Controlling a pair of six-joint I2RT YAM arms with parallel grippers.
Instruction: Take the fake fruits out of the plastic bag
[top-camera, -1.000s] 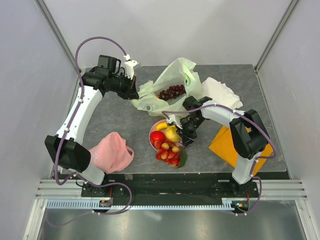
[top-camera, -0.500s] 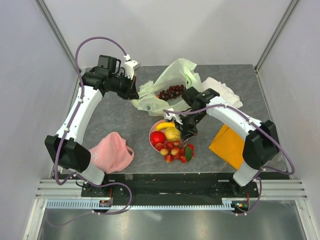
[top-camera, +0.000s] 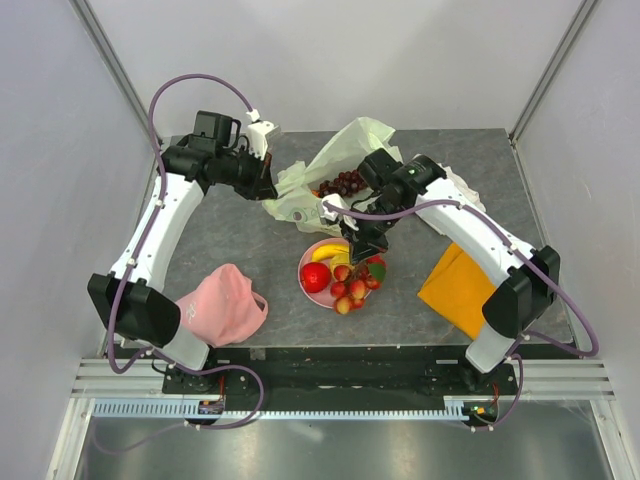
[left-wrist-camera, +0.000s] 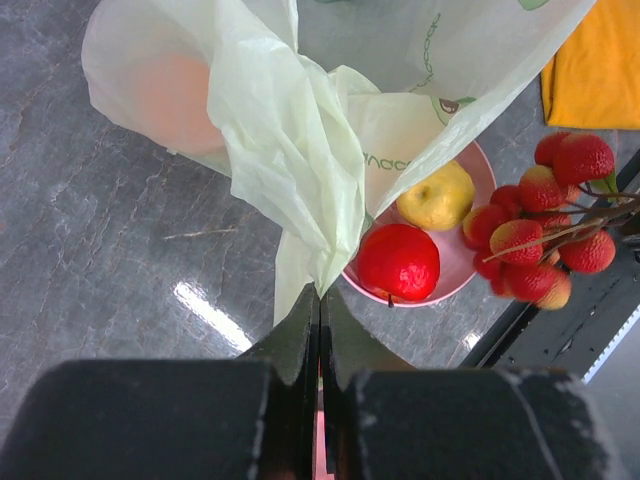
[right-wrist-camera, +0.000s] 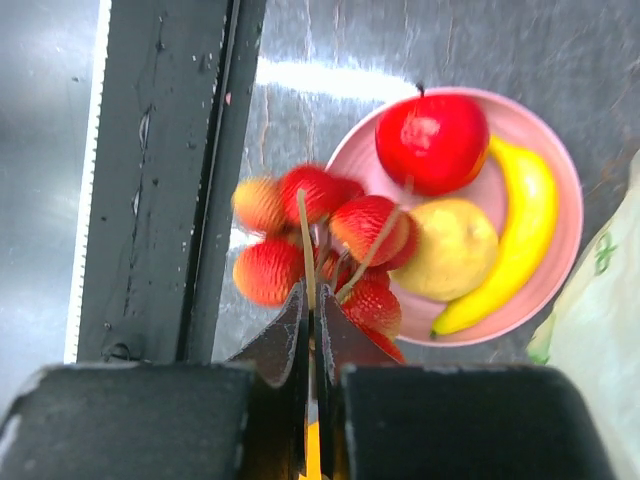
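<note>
A pink cap (top-camera: 225, 305) lies at the near left of the grey table (top-camera: 230, 240). An orange cloth (top-camera: 455, 290) sits at the near right, and a white cloth (top-camera: 465, 195) lies at the back right, partly hidden by the right arm (top-camera: 470, 235). That arm reaches across in front of the plastic bag (top-camera: 345, 150), which lies crumpled at the back centre of the table.

The left gripper (left-wrist-camera: 320, 297) is clenched on a gathered fold at the bag's edge, its fingers pressed together with the thin film caught between them. Inside the bag, a dark grape bunch (top-camera: 345, 183) shows at the opening. An orange (left-wrist-camera: 170, 100) glows through the film close to the left gripper.

Just in front of the bag, the pink plate (right-wrist-camera: 565, 180) holds a red apple (right-wrist-camera: 432, 140), a banana (right-wrist-camera: 510, 250) and a round yellow fruit (right-wrist-camera: 455, 245). The right gripper (right-wrist-camera: 310, 300) pinches the thin stems of the berry cluster (right-wrist-camera: 320, 240), which hangs over the plate's rim.
</note>
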